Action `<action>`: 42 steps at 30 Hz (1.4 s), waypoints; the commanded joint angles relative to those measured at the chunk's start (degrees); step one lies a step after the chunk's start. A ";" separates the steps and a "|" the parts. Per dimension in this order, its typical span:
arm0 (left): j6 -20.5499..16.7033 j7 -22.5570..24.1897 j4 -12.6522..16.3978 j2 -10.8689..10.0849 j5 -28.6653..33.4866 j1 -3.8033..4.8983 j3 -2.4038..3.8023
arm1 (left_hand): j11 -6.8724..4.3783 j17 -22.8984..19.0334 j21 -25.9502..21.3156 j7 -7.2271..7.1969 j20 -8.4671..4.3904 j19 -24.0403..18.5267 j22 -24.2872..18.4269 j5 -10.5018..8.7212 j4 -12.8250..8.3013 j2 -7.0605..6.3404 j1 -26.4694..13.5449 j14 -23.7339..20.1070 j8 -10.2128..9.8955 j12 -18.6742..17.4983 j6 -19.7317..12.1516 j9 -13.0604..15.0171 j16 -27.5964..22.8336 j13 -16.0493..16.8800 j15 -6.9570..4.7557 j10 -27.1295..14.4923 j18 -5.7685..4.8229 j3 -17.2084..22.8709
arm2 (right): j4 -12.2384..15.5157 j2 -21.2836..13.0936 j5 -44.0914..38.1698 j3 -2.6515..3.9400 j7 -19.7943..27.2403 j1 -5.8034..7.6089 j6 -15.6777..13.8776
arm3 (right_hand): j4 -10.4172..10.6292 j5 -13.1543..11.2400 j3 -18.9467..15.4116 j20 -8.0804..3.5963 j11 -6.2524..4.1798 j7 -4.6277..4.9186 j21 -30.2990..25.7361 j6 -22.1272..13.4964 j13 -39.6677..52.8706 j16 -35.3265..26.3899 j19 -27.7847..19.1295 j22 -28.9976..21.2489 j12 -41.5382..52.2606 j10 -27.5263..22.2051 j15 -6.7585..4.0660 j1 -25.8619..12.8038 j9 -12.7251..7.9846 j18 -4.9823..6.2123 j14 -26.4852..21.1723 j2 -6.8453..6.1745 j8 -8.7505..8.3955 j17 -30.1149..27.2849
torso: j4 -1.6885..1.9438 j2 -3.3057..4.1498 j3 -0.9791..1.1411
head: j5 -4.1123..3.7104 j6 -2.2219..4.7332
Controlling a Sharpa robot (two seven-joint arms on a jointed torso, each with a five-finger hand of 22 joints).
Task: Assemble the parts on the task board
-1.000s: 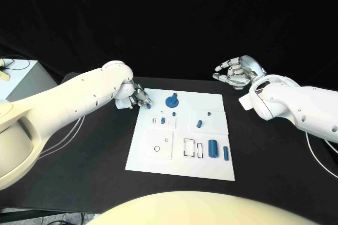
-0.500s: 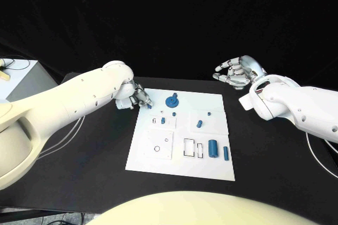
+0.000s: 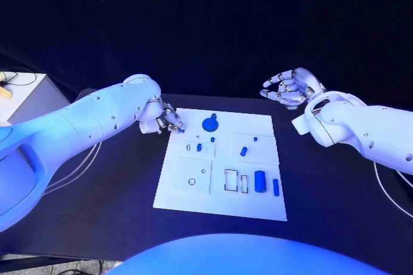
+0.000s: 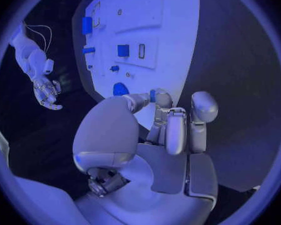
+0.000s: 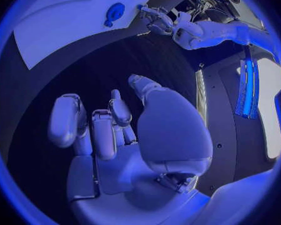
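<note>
Left hand [image 3: 165,120] sits at the far left corner of the white board [image 3: 185,194], fingers drawn together around a small blue piece [image 4: 152,95]; the wrist view shows the piece pinched at the fingertips, just over the board's edge. Right hand [image 3: 292,87] hangs off the board, beyond its far right corner, over the black table [image 3: 112,215]; fingers curled inward, nothing in them.

On the board: a round blue knob [image 3: 210,123] near the far edge, just right of the left hand. Small blue pegs [image 3: 243,150] around the middle. Two blue cylinders [image 3: 260,181] lying flat at the near right, side by side beside empty rectangular outlines [image 3: 231,179]. A small ring [image 3: 191,181] lies at the near left.
</note>
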 commanded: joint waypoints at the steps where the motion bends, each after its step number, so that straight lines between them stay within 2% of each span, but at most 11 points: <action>1: 0.81 2.24 0.29 -0.14 0.71 0.00 0.01 | 0.29 4.06 0.11 0.24 0.01 -0.35 0.18 3.25 -10.41 -0.60 -1.87 2.08 0.36 0.44 0.31 0.75 -0.24 1.15 0.43 1.02 0.04 11.01 | 0.00 0.01 -0.18 0.02 0.51 -0.02 0.62 | 0.43 0.23 0.01 -0.06 0.05 0.09 0.29 -0.38 0.05 0.11 0.31 4.47 0.27 0.22 0.36 0.27 0.07 0.65 2.66 0.27 0.16 5.14 | 0.01 -0.02 -0.02 | 0.04 -0.01; 8: 0.61 3.42 2.31 -1.45 3.75 0.01 0.05 | -0.09 4.81 0.25 -0.17 -0.21 -0.58 0.17 6.59 -12.79 -0.27 -4.59 2.43 0.42 1.91 1.50 1.76 0.08 3.86 0.14 2.84 0.10 13.50 | 0.00 -0.06 -0.16 0.02 0.53 -0.03 0.61 | 0.43 0.23 0.01 -0.06 0.05 0.09 0.29 -0.38 0.05 0.11 0.31 4.47 0.27 0.22 0.36 0.27 0.07 0.65 2.66 0.27 0.16 5.14 | -0.02 0.00 -0.02 | 0.03 -0.01; 10: 1.03 3.36 3.41 -2.08 4.36 0.02 0.07 | -0.20 5.08 0.40 -0.30 -0.31 -0.55 0.31 7.66 -13.55 -0.17 -5.58 2.55 0.40 2.19 1.82 2.01 0.20 4.36 0.02 3.18 0.09 14.12 | 0.05 -0.12 -0.03 0.02 0.53 -0.03 0.59 | 0.43 0.23 0.01 -0.06 0.05 0.09 0.29 -0.38 0.05 0.11 0.31 4.47 0.27 0.22 0.36 0.27 0.07 0.65 2.66 0.27 0.16 5.14 | 0.02 0.00 -0.02 | 0.32 -0.01; 14: 2.13 3.08 6.03 -3.58 4.93 0.03 0.15 | -0.25 5.39 0.65 -0.34 -0.40 -0.42 0.59 8.00 -14.35 0.36 -6.29 2.68 0.30 2.20 1.97 2.22 0.35 4.40 -0.06 3.13 0.04 15.07 | 0.14 -0.22 0.11 0.02 0.55 -0.03 0.56 | 0.48 0.22 -0.02 -0.07 0.05 0.08 0.10 -0.40 -0.01 0.06 0.26 4.40 0.21 0.19 0.36 0.24 0.07 0.68 2.65 0.25 0.21 5.07 | 0.02 -0.02 0.01 | 0.13 -0.01; 21: 2.94 2.96 11.13 -6.49 4.13 0.05 0.22 | -0.43 6.45 1.06 -0.55 -0.53 -0.28 1.02 9.39 -15.80 0.45 -7.95 3.07 0.28 2.80 2.58 2.68 0.87 5.43 -0.19 3.86 -0.01 16.01 | 0.08 -0.41 0.18 0.02 0.55 -0.03 0.52 | 0.48 0.22 -0.02 -0.07 0.05 0.08 0.10 -0.40 -0.01 0.06 0.26 4.40 0.21 0.19 0.36 0.24 0.07 0.68 2.65 0.25 0.21 5.07 | 0.01 -0.04 0.01 | 0.02 -0.01; 28: 2.06 4.18 16.77 -9.14 -0.10 0.02 0.19 | -0.70 7.65 1.64 -0.84 -0.72 0.13 1.76 10.67 -16.89 0.29 -9.23 3.53 0.10 3.37 3.39 2.93 1.46 6.58 -0.41 4.97 -0.14 16.45 | 0.09 -0.58 0.18 0.01 0.59 -0.04 0.45 | 0.48 0.22 -0.02 -0.07 0.05 0.08 0.10 -0.40 -0.01 0.06 0.26 4.40 0.21 0.19 0.36 0.24 0.07 0.68 2.65 0.25 0.21 5.07 | -0.03 0.04 -0.02 | 0.10 -0.01; 34: 0.55 6.83 21.38 -11.00 -9.01 -0.29 0.14 | -1.07 8.83 2.32 -1.24 -0.98 0.82 2.72 11.81 -17.57 0.01 -10.33 4.01 -0.15 3.76 4.36 3.09 2.02 7.60 -0.70 6.25 -0.34 16.70 | 0.06 -0.72 0.16 0.01 0.64 -0.07 0.36 | 0.48 0.22 -0.02 -0.07 0.05 0.08 0.10 -0.40 -0.01 0.06 0.26 4.40 0.21 0.19 0.36 0.24 0.07 0.68 2.65 0.25 0.21 5.07 | 0.00 -0.05 0.03 | 0.51 -0.01; 42: 0.92 7.22 23.22 -11.37 -10.48 -0.60 0.08 | -1.20 8.87 2.49 -1.38 -1.09 1.01 2.93 12.11 -17.83 -0.08 -10.65 4.05 -0.34 3.69 4.70 3.10 2.03 7.69 -0.82 6.60 -0.38 16.93 | 0.00 -0.66 0.13 0.01 0.68 -0.15 0.30 | 0.50 0.24 -0.03 -0.07 0.04 0.07 -0.54 -0.40 -0.09 -0.05 0.09 4.14 0.13 0.14 0.35 0.25 0.08 0.80 2.60 0.23 0.26 4.92 | 0.00 -0.04 -0.05 | 0.49 -0.01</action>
